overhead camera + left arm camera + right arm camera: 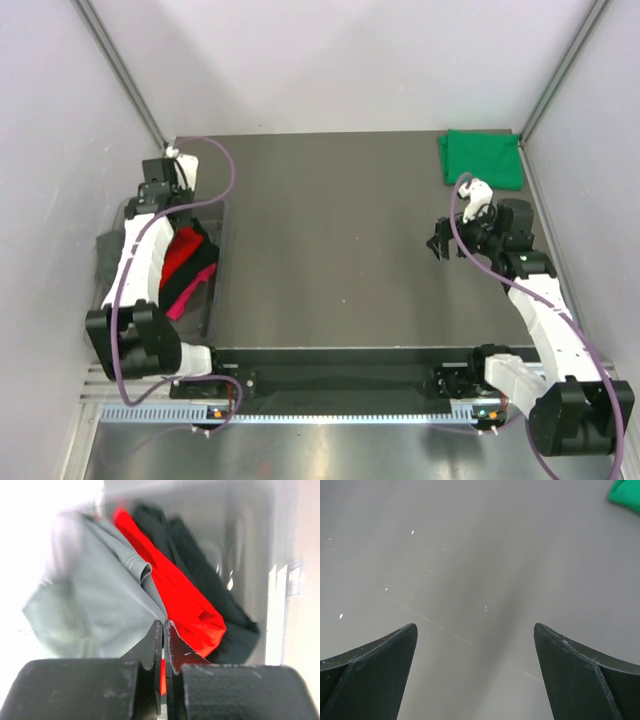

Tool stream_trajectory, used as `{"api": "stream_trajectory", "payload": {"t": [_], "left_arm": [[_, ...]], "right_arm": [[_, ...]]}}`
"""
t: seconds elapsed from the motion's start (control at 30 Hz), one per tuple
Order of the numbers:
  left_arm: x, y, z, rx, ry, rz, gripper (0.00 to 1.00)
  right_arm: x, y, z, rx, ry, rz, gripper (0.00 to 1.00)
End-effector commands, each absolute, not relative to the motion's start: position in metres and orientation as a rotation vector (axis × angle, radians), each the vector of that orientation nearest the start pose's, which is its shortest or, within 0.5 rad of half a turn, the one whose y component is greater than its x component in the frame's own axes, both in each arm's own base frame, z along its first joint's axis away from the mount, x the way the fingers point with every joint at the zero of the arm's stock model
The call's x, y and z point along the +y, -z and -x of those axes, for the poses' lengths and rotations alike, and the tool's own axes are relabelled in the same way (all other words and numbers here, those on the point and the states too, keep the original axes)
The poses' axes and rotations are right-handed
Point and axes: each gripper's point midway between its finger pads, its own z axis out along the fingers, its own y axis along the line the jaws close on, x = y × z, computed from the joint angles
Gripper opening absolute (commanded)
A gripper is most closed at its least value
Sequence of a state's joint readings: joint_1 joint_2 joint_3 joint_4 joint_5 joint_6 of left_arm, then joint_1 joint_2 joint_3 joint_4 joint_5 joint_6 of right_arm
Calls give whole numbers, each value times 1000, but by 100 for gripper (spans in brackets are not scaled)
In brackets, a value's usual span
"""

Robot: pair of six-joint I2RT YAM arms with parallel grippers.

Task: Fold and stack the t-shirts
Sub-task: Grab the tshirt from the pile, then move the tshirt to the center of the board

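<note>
- At the table's left edge, the left gripper (163, 630) hangs over the tub (226, 260). Its 2 fingers are pressed together, seemingly pinching the grey shirt (95, 595) by its hem.
- Beside it lie the red shirt (185, 600) and black shirt (210, 585); a slow lift should keep them from dragging along.
- Over the table (340, 250), the right gripper (475, 627) hovers spread wide and empty; 1 folded green shirt (482, 158) sits at the far right corner.

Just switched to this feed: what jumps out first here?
The bright green t-shirt lies folded at the far right corner of the table. At the left edge, the left end effector is shut on a grey t-shirt at the tub; the right end effector hangs open.
</note>
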State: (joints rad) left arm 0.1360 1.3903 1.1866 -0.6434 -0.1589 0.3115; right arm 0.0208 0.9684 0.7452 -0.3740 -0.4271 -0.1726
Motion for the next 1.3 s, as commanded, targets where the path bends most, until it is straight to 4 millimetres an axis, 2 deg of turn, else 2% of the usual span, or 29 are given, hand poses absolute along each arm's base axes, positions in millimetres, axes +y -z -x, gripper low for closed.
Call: {"api": "stream_trajectory", "payload": {"t": [0.0,0.03,0.07,0.13,0.2,0.23,0.3,0.33,0.4,0.43,0.47,0.5,0.53,0.57,0.6,0.67,0.7,0.8,0.9,0.93,0.97,1.03,1.07,1.1,1.13,1.17,1.2,1.23,1.27], "left_arm": [[62,-281,-353,2146,-252,-151,0],[54,-306,-352,2080,-219,-178,0],[46,-321,-349,2040,-183,-204,0],[15,-362,-337,1911,-55,-351,0],[-9,-389,-324,1817,33,-454,0],[-33,-410,-314,1734,134,-553,0],[-56,-430,-304,1655,232,-635,0],[-75,-451,-294,1588,317,-687,0],[-93,-462,-293,1556,418,-728,0],[-111,-480,-283,1508,488,-762,0],[-120,-484,-283,1501,523,-773,0],[-131,-482,-290,1511,566,-789,0],[-153,-480,-292,1527,607,-821,0],[-165,-482,-284,1515,615,-854,0],[-197,-471,-280,1520,677,-941,0],[-224,-459,-277,1528,728,-1010,0],[-245,-446,-276,1542,790,-1056,0],[-280,-424,-276,1596,925,-1086,0],[-307,-402,-278,1637,973,-1124,0],[-313,-396,-281,1646,977,-1127,0],[-319,-385,-288,1673,982,-1125,11],[-326,-380,-304,1687,955,-1093,27],[-330,-367,-320,1726,921,-1070,38],[-330,-373,-333,1717,873,-1040,42],[-321,-371,-359,1756,743,-952,45],[-318,-364,-376,1788,685,-907,50],[-308,-370,-391,1795,635,-848,58],[-294,-369,-405,1816,558,-784,61],[-286,-370,-410,1823,531,-759,63]], "right_arm": [[66,-206,-305,1956,-291,506,100],[67,-204,-307,1981,-301,501,100],[67,-214,-312,1986,-309,485,100],[70,-199,-315,2100,-380,423,100],[81,-203,-315,2140,-469,475,100],[72,-197,-321,2172,-467,461,100],[69,-204,-326,2165,-456,454,100],[67,-209,-327,2144,-434,469,100],[63,-218,-331,2107,-387,467,100],[62,-226,-331,2079,-370,473,100],[61,-230,-331,2063,-354,478,100],[60,-234,-330,2045,-338,494,100],[58,-242,-329,2020,-311,512,100],[57,-245,-328,2011,-300,509,100],[55,-250,-327,1994,-278,529,100],[55,-261,-321,1967,-255,552,99],[54,-264,-318,1953,-238,574,100],[55,-278,-303,1889,-206,627,99],[56,-280,-290,1860,-182,678,99],[56,-275,-287,1868,-183,690,98],[57,-275,-282,1865,-188,703,98],[59,-271,-276,1856,-192,731,97],[64,-269,-271,1853,-221,752,96],[67,-266,-268,1850,-236,773,95],[70,-263,-265,1849,-260,795,95],[79,-259,-259,1842,-312,845,93],[84,-253,-258,1849,-339,871,91],[86,-246,-255,1866,-361,896,90],[97,-243,-251,1845,-388,963,88]]}}
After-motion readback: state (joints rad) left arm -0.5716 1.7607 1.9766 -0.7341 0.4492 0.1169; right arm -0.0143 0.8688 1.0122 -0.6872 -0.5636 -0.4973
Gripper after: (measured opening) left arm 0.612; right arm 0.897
